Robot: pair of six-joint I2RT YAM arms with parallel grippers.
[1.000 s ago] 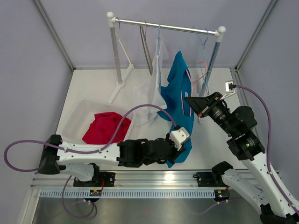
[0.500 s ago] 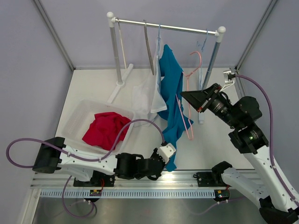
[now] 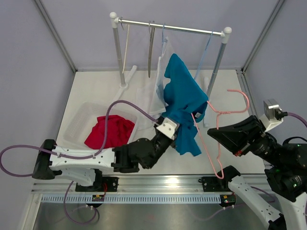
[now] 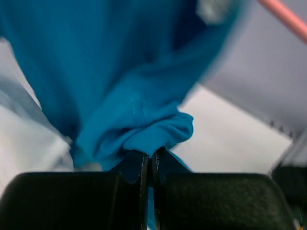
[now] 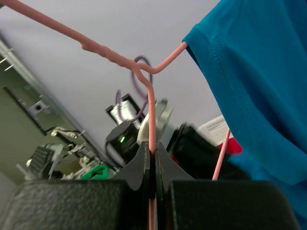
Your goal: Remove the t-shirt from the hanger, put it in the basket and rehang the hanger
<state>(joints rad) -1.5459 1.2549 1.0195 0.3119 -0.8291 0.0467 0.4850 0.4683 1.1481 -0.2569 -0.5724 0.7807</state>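
Over the white table [image 3: 96,91], in front of the metal clothes rail [image 3: 170,27], the teal cotton t-shirt [image 3: 182,96] hangs in the air between the two arms, bunched and twisted, well above the tabletop. Left of it sits a translucent white plastic bin [image 3: 76,125] with a red garment [image 3: 109,130] inside. The thin pink wire hanger [image 3: 218,113] is off the rail and drawn out toward the right, hook pointing away from the shirt.

By my reading the separation is mostly done but not finished. In the right wrist view one hanger shoulder runs up against the hemmed edge of a shirt opening, and from above a pink wire disappears behind the fabric. The next move calls for pulling the two arms further apart, hanger going right and cloth left, until that last shoulder slips free. Then the shirt can be put down.

The left gripper [image 4: 148,165] is clenched on a fold near the shirt's lower part, jaws almost meeting with teal cloth pinched between them. The right gripper [image 5: 152,158] is clamped on one of the hanger's shoulders just below the twist, the wire passing straight between its closed jaws.
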